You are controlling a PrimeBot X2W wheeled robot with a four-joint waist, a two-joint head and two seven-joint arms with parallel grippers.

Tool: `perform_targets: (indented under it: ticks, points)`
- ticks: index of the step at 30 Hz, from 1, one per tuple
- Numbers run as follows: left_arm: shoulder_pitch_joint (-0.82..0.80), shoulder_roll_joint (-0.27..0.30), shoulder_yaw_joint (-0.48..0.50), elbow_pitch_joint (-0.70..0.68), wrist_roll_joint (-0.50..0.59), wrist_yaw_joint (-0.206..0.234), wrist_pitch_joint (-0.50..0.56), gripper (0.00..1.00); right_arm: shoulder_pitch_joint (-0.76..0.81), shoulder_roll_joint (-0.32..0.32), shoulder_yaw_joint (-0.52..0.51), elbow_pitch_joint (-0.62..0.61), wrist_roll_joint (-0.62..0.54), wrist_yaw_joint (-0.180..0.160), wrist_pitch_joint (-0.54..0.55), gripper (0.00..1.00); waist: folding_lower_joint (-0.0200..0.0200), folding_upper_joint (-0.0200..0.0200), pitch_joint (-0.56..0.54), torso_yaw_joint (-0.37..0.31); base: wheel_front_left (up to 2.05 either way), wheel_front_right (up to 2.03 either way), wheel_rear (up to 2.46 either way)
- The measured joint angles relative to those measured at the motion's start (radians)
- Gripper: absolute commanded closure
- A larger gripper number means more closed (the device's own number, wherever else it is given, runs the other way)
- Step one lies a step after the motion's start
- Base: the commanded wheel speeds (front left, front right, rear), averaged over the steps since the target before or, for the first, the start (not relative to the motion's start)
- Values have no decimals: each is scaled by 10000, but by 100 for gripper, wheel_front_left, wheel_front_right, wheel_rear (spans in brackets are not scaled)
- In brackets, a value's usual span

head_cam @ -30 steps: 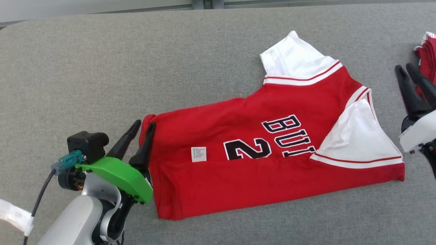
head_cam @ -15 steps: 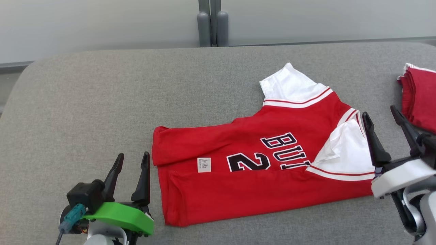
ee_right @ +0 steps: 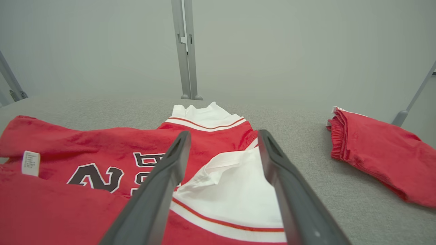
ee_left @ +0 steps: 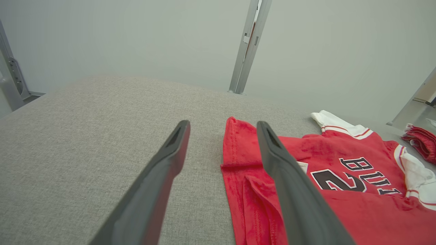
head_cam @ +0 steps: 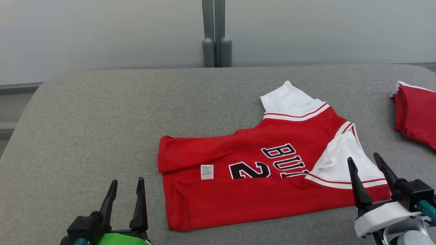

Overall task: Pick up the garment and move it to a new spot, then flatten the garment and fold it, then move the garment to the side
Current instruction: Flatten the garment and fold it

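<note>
The garment [head_cam: 252,190] is a red jersey with white sleeves and black lettering, lying partly folded on the grey table [head_cam: 102,119]. My left gripper [head_cam: 127,182] stands open at the near edge, just left of the jersey's left hem, touching nothing. In the left wrist view my left gripper [ee_left: 223,124] spreads its fingers before the hem of the garment [ee_left: 357,217]. My right gripper [head_cam: 362,158] is open beside the near white sleeve at the jersey's right end. In the right wrist view my right gripper [ee_right: 224,132] hovers above that white sleeve of the garment [ee_right: 85,146], with nothing between its fingers.
A second folded red garment [head_cam: 415,115] lies at the table's right edge, also in the right wrist view as a red pile [ee_right: 374,160]. A grey post [head_cam: 216,51] stands against the wall behind. The table's left corner is rounded, and bare grey surface spreads left of the jersey.
The head camera has tilted up. My left gripper let go of the jersey's left hem, opened and drew back. My right gripper opened and came in to the jersey's right end.
</note>
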Motion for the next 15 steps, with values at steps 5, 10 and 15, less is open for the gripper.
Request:
perform_targets:
  ticks: [5, 10, 15]
  points:
    - [-159, -311, 464, 113, 500, -454, 0, 0, -559, -54, 111, -36, 146, 0, -2, 0, 0, 0, 264, -60, 0, 0, 0]
    - [-1296, -443, 226, 886, 171, -849, 493, 0, -2143, -562, 991, 359, 890, 2, 1465, 0, 0, 0, 760, -92, 0, 0, 0]
    - [-3369, -460, -31, 1436, -307, -922, 2387, 0, -4893, -1016, 1618, 1045, 1193, 6, 3336, 0, 0, 0, 1509, -13, 0, 0, 0]
